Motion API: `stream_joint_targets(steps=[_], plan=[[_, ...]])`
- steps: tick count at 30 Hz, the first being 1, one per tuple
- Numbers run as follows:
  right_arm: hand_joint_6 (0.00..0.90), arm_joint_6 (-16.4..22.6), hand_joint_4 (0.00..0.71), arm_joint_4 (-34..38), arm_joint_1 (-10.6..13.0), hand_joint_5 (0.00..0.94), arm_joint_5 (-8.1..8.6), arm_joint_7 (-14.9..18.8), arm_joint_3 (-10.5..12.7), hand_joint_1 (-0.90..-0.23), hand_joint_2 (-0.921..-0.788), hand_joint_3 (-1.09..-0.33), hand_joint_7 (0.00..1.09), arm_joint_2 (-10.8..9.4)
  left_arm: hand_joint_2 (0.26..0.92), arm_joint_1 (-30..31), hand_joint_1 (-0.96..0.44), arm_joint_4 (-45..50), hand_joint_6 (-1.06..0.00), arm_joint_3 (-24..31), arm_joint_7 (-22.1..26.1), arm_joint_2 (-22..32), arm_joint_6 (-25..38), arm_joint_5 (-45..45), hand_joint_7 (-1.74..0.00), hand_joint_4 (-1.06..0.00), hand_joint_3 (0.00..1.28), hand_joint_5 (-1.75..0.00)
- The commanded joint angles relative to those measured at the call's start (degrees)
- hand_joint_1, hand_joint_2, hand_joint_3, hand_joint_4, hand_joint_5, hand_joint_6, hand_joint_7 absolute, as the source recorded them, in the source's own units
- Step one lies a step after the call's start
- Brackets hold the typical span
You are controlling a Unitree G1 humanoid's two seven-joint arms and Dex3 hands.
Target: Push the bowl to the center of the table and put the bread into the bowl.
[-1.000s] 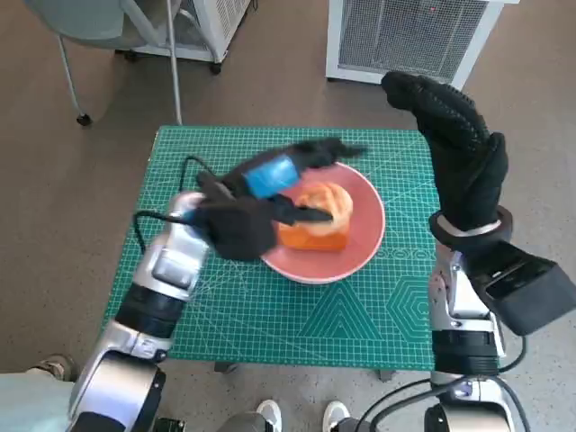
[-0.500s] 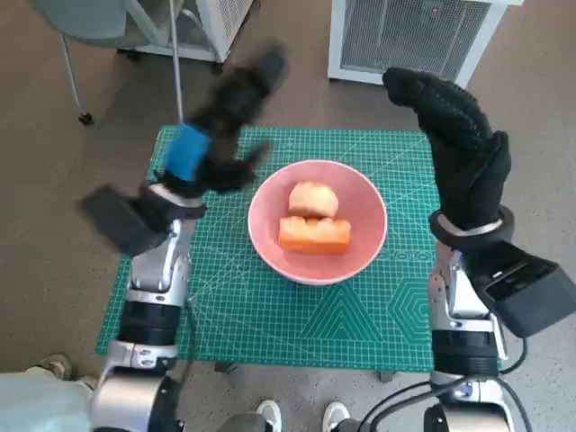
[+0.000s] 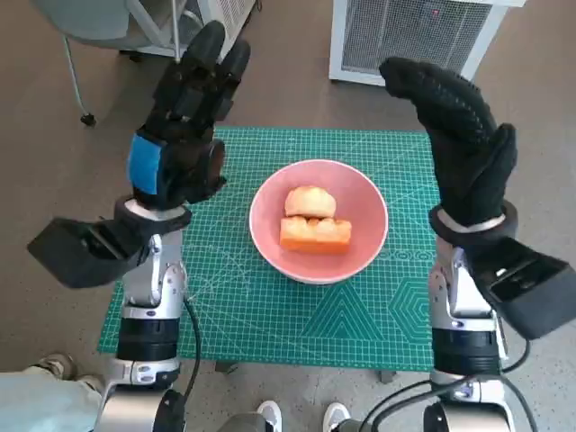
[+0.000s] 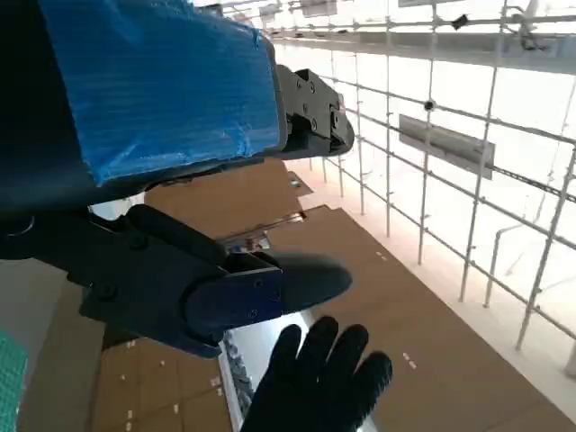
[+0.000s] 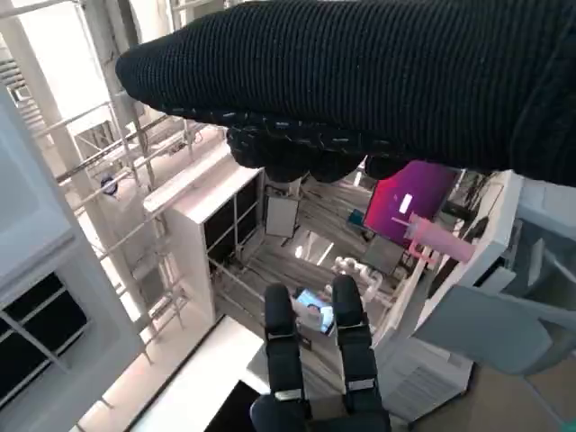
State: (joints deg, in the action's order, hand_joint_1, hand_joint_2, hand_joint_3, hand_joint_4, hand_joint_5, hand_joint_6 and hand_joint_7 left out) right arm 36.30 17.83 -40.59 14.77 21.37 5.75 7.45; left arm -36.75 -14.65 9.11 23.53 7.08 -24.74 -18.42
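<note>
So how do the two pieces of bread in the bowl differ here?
The upper bread piece is pale, rounded and bun-like; the lower bread piece is orange-brown, longer and blockier. The upper one lies toward the far side of the pink bowl, the lower one nearer the robot. Both rest inside the bowl, side by side, with neither hand touching them.

Left robot hand (image 3: 184, 121) no longer down over the pink bowl (image 3: 369, 238) and the bread (image 3: 314, 224) as a second ago; now lifted clear, raised upright beside the table's (image 3: 270, 315) left side, fingers (image 3: 205, 54) spread and pointing up and away, nothing in them. Left forearm swung outward and now standing nearly vertical at the table's left edge. Bread now fully uncovered, lying inside the bowl, no hand touching it. Bowl's whole rim visible again in the head view, formerly half hidden under that hand.
</note>
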Motion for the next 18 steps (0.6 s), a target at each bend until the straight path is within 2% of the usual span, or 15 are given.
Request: stream_joint_targets(steps=[1, 10, 18], plan=[[0.003, -1.21, 0.274, -0.54, -0.36, 0.012, 1.09, 1.2, -0.55, -0.671, -0.921, -0.782, 0.69, -0.16, 0.921, 1.13, -0.76, 0.99, -0.27, -1.21, 0.65, -0.54, -1.44, 0.5, -0.13, -0.24, 0.55, -0.03], [0.007, -1.12, 0.271, 0.15, -1.17, 0.009, 1.41, 2.13, -0.41, -0.675, -0.921, -0.776, 0.69, 0.17, 0.921, 1.35, -0.75, 0.87, -0.27, -1.95, 1.9, -0.85, -0.99, -0.18, -0.12, -0.25, 0.54, -0.02], [0.01, -1.01, 0.27, 0.54, -1.54, 0.008, 1.01, 2.15, -0.32, -0.666, -0.921, -0.771, 0.68, 0.15, 0.921, 1.59, -0.76, 1.11, -0.27, -1.99, 1.77, -0.73, -1.24, 0.44, -0.11, -0.25, 0.53, -0.02]])
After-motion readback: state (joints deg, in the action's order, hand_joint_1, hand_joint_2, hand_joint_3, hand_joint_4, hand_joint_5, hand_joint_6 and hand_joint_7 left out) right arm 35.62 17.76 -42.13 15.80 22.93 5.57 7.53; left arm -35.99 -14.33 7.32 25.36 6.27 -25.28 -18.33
